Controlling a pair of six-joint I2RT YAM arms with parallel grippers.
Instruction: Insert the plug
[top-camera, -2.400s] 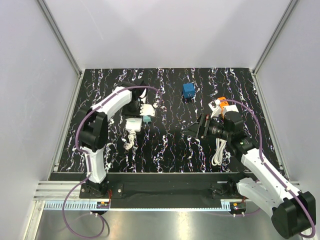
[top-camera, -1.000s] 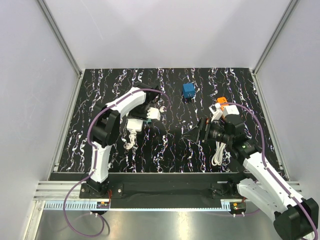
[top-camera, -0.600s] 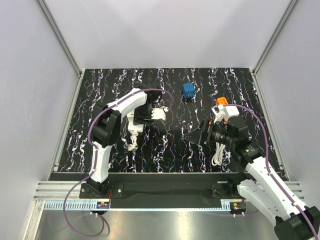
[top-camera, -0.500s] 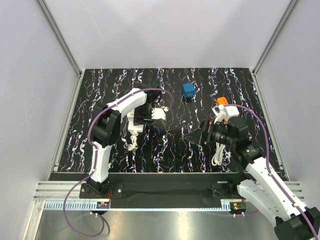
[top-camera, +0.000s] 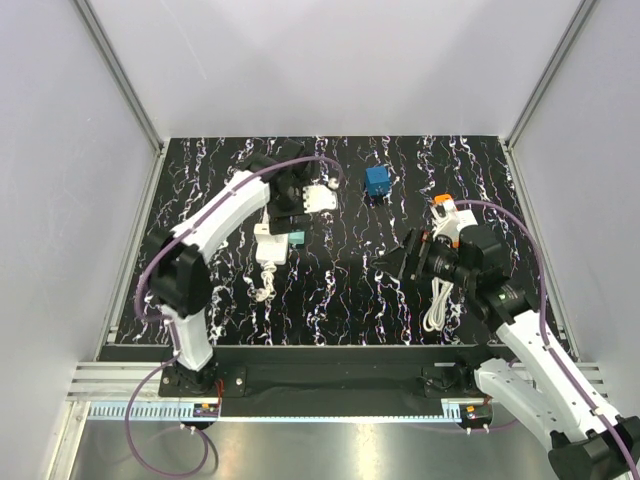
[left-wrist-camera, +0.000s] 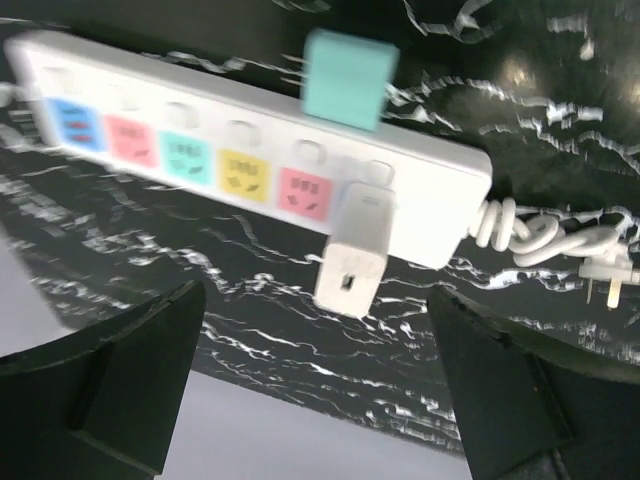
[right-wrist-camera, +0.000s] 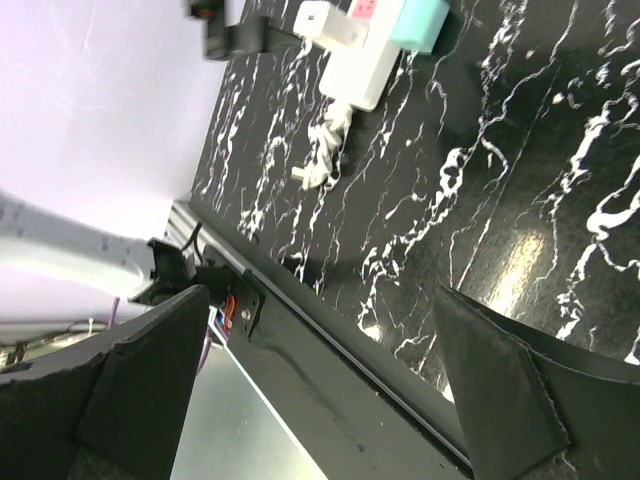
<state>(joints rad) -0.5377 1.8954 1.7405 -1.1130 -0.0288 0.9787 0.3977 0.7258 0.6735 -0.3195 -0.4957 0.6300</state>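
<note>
End effector (left-wrist-camera: 320, 400) of left arm hangs released above white plug (left-wrist-camera: 355, 250)

Fingers (left-wrist-camera: 110, 370) stand wide apart, empty; the plug stands on the cord end of the power strip (left-wrist-camera: 180, 140), a teal plug (left-wrist-camera: 345, 78) at the strip's edge, on the marbled worktop (top-camera: 340, 300). The right end effector (top-camera: 402, 256), likewise released and empty, hovers well apart.

1. You see the power strip (left-wrist-camera: 200, 125). It is long and white and lies flat on the left part of the table (top-camera: 340, 290). It has a row of blue, pink, green-blue and yellow sockets.
2. You see the white plug (left-wrist-camera: 355, 250). It is a small boxy block. It stands up in the end socket, by the cord (left-wrist-camera: 540, 235).
3. The cord lies curled up next to that end.
</note>
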